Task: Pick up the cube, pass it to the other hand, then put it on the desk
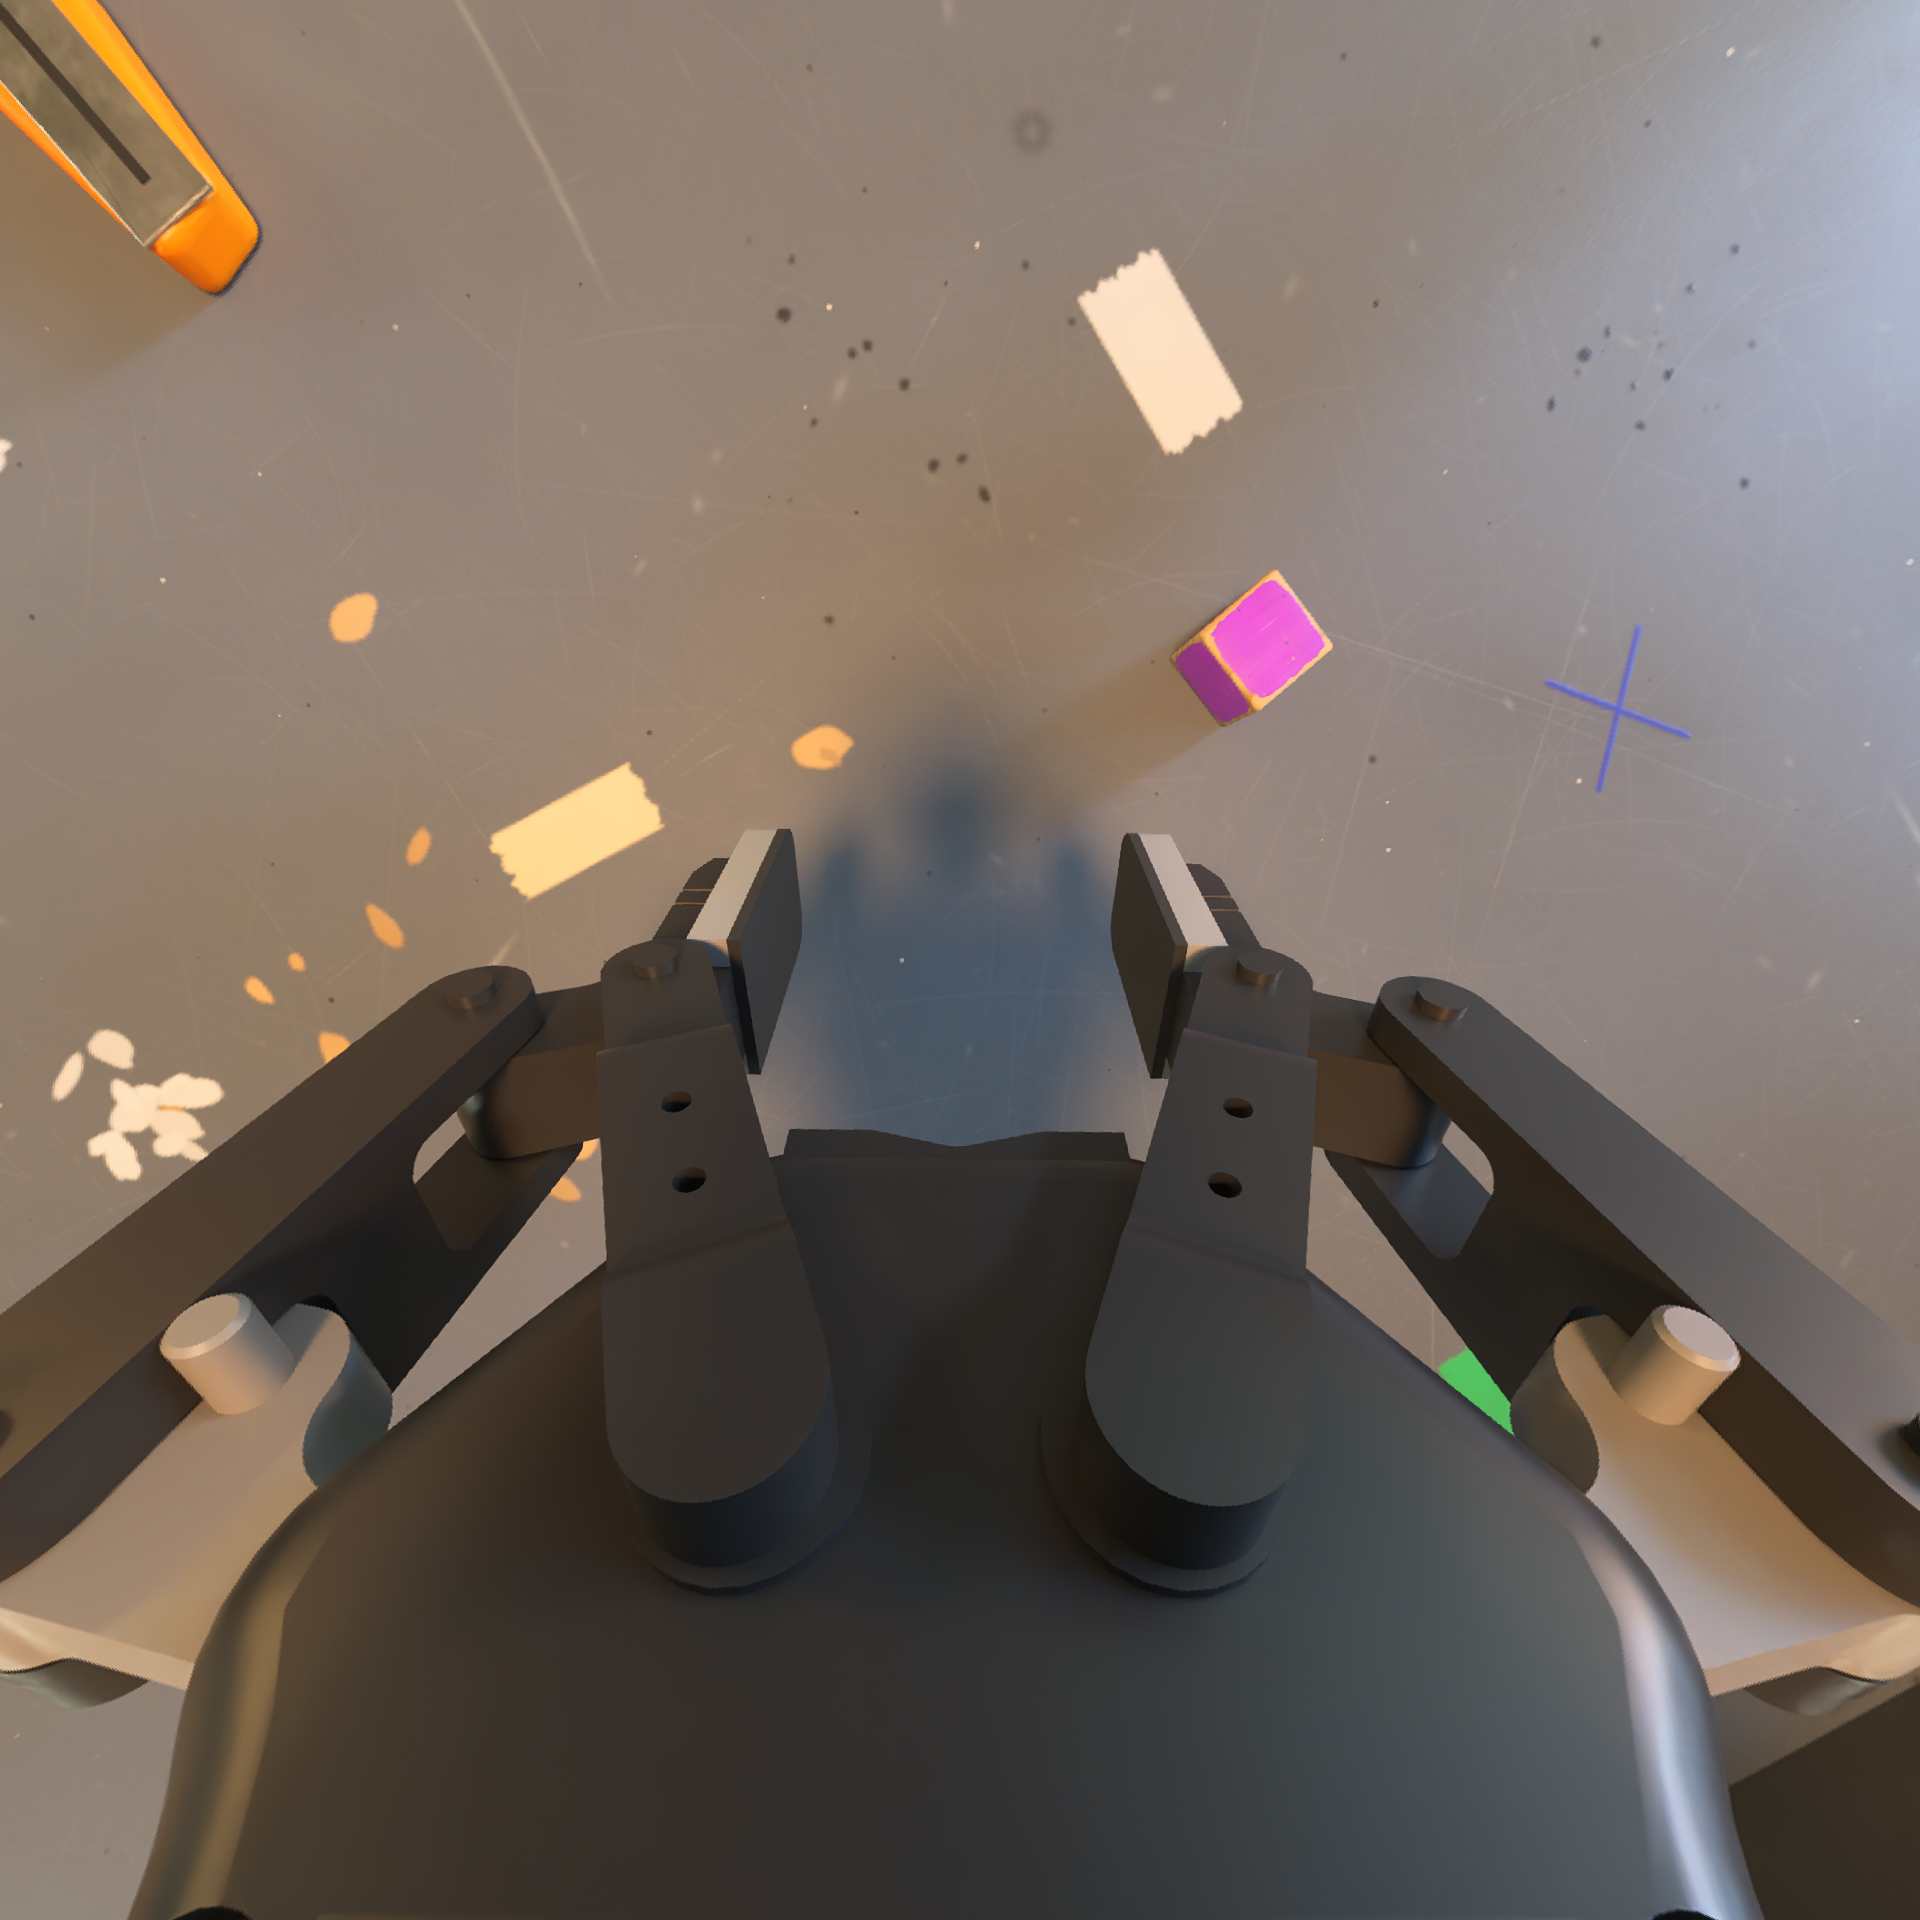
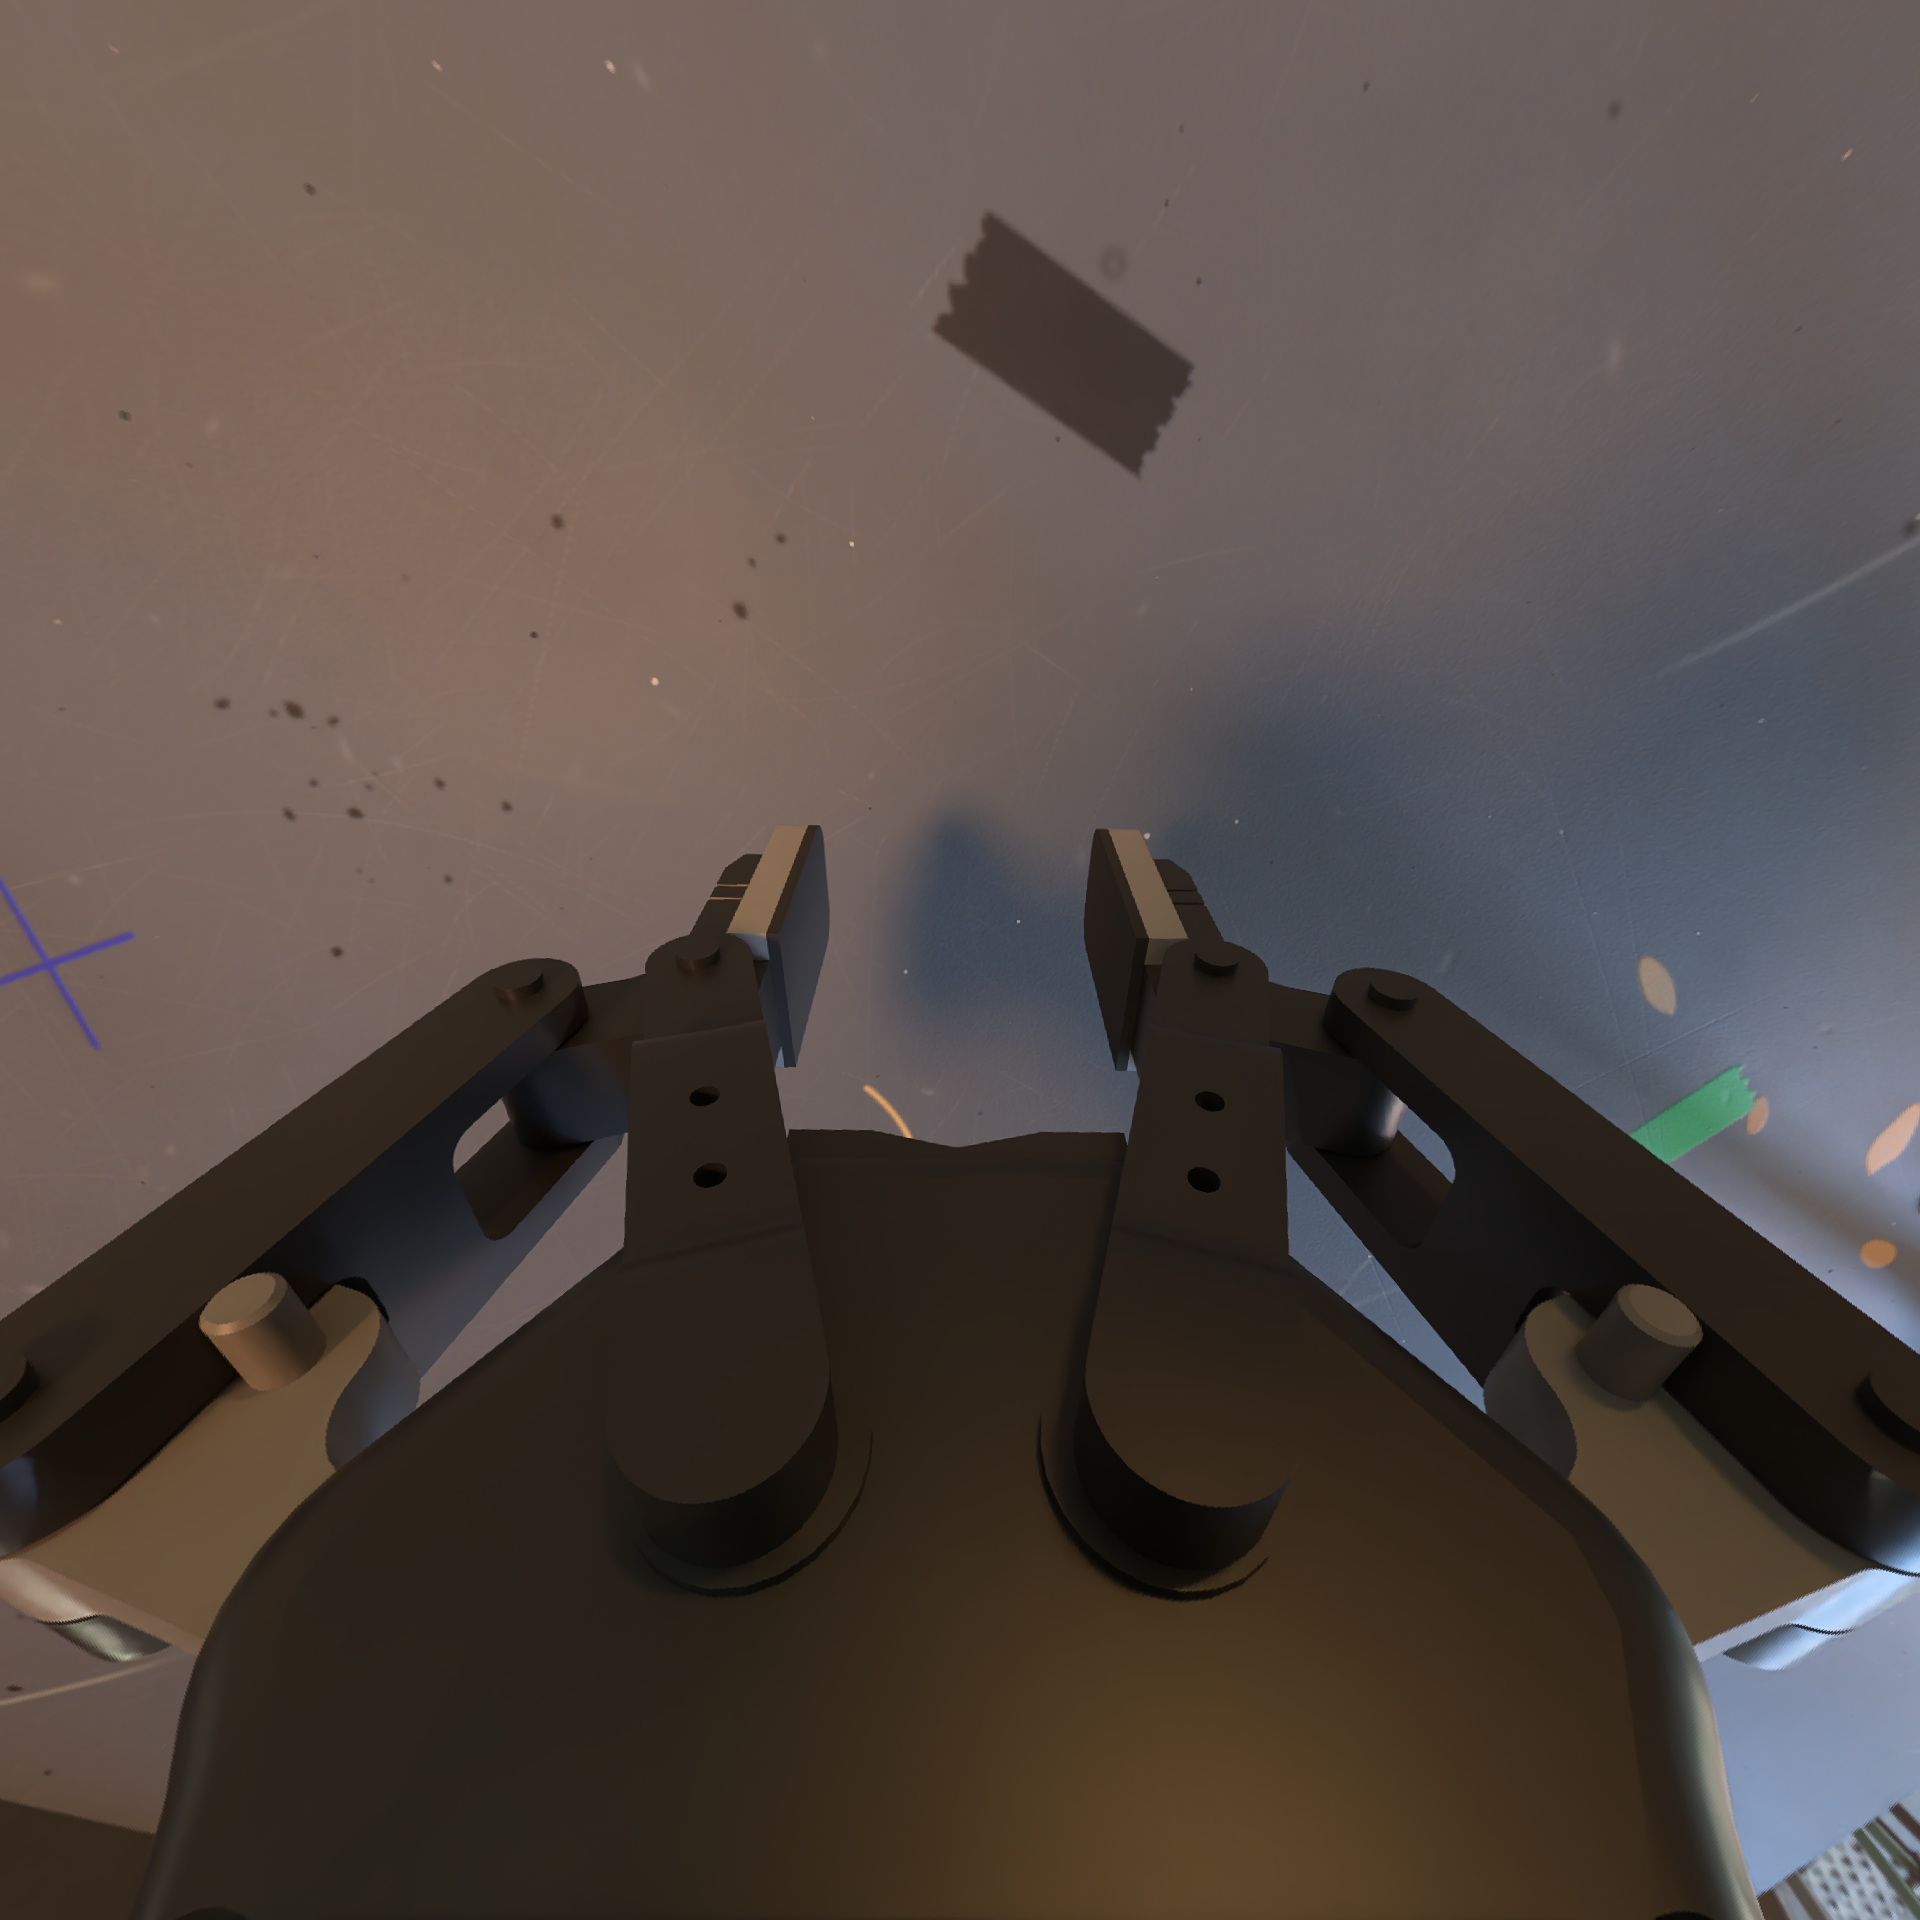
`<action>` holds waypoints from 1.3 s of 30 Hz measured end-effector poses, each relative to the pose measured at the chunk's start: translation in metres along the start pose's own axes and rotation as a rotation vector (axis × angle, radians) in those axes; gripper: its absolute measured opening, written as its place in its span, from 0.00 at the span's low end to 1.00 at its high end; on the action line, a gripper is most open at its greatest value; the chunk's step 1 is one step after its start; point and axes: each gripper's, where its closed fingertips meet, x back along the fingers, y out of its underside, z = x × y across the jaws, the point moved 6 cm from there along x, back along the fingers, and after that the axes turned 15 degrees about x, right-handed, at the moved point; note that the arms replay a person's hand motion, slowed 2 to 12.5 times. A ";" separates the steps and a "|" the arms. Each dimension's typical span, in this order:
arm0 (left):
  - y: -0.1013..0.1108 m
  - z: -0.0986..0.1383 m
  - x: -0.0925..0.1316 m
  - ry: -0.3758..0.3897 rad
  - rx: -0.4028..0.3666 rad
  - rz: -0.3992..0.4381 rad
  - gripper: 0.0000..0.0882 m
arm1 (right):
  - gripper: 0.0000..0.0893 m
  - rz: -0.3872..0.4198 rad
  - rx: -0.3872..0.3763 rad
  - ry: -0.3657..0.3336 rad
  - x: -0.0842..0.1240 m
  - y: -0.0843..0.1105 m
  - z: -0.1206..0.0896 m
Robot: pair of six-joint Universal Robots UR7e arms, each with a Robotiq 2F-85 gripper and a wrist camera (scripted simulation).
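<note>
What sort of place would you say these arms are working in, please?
Probably a well-used workshop desk: the grey desk is scratched and paint-speckled, with strips of tape, a blue cross and an orange tool lying near the cube.

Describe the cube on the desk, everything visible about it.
The cube is small, with bright magenta painted faces and tan, wood-like edges showing at the borders. Its top face is lit, its side face darker purple. It rests flat on the scratched grey desk, turned diagonally to the view. Nothing touches it; the left pincer is open, short of it. It casts a soft shadow.
</note>
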 end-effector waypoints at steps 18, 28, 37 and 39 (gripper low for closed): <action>-0.003 -0.011 -0.017 -0.080 -0.064 -0.137 0.62 | 0.45 0.207 0.068 0.101 0.050 0.010 -0.037; -0.002 -0.009 -0.027 -0.093 -0.134 -0.185 0.62 | 0.44 0.273 0.126 0.134 0.062 0.021 -0.062; -0.007 0.002 -0.033 -0.032 -0.218 -0.168 0.62 | 0.42 0.319 0.173 0.160 0.065 0.030 -0.081; -0.009 0.006 -0.034 -0.011 -0.233 -0.162 0.62 | 0.42 0.325 0.177 0.160 0.065 0.032 -0.085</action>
